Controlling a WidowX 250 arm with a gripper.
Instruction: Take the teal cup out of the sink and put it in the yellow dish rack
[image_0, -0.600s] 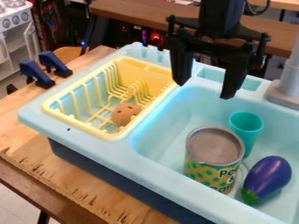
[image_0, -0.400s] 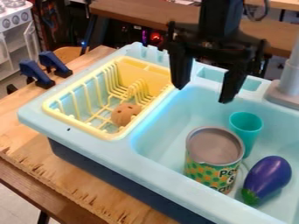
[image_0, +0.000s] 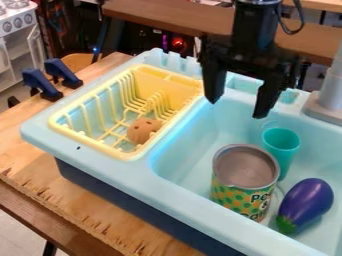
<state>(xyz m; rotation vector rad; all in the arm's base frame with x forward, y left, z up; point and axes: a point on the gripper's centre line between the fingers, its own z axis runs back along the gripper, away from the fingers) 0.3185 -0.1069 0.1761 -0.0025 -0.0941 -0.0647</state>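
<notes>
Black gripper (image_0: 235, 110), 2 fingers spread wide, nothing between them, over blue sink basin (image_0: 190, 135)

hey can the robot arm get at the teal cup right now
Likely yes: its open, empty gripper hangs above the sink, and nothing covers the cup, though the can stands close beside it.
</notes>
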